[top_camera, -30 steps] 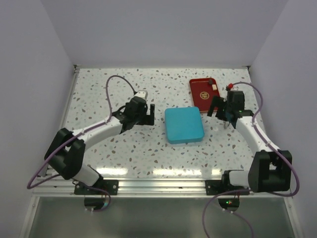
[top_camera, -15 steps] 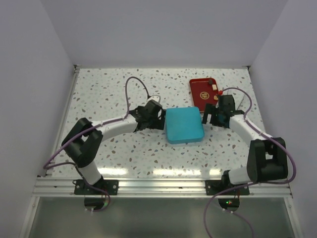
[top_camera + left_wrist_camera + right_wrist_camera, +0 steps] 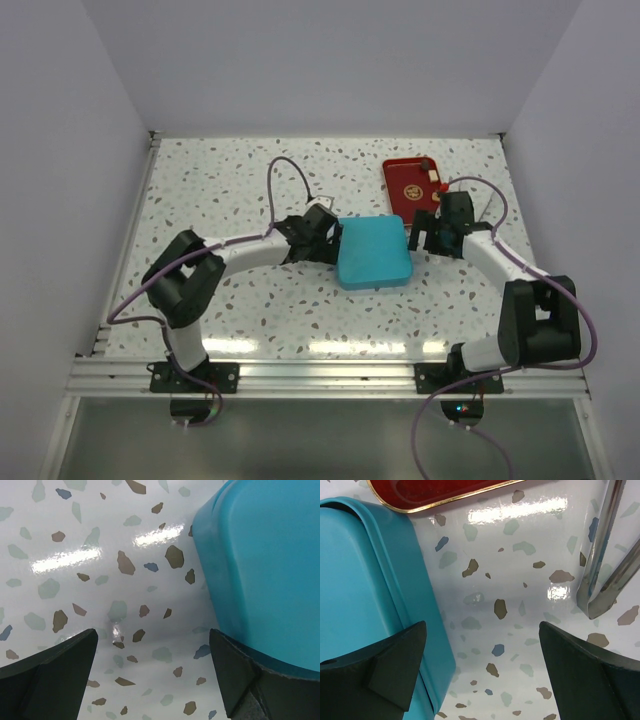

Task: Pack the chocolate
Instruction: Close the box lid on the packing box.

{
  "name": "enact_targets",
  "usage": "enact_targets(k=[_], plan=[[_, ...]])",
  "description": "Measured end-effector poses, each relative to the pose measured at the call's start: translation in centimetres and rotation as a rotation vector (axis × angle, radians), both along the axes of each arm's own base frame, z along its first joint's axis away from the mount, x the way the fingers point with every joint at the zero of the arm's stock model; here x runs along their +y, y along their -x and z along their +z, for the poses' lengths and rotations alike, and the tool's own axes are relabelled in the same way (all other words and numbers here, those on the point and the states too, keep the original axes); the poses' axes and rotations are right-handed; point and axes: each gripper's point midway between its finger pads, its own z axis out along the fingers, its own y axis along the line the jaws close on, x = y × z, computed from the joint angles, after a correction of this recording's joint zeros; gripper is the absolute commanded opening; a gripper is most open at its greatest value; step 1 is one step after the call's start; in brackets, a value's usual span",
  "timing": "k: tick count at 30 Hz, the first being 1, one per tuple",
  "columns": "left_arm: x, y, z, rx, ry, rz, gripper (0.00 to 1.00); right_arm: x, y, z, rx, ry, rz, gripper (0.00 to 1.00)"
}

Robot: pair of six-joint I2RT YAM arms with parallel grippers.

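My left fingers (image 3: 55, 672) gape wide, empty, at the teal box's (image 3: 372, 252) left edge; right fingers (image 3: 395, 667) likewise at its right edge. Only the overhead shows chocolate (image 3: 432, 176) — tiny bits on the red tray (image 3: 403, 185). Only the right wrist clearly shows metal tongs (image 3: 606, 560).

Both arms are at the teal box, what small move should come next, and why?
The closed teal rectangular box sits between the open left gripper and open right gripper, neither gripping it. Probably ease both inward against its opposite sides to lift the lid, since nothing can be packed while it's shut.
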Motion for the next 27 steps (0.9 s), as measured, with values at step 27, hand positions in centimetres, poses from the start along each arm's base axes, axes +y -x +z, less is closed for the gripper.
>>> enact_targets(k=[27], plan=[[-0.33,-0.67,0.76,-0.011,-0.007,0.007,1.0,0.09,-0.1,0.44,-0.015,-0.004,0.008,0.99]])
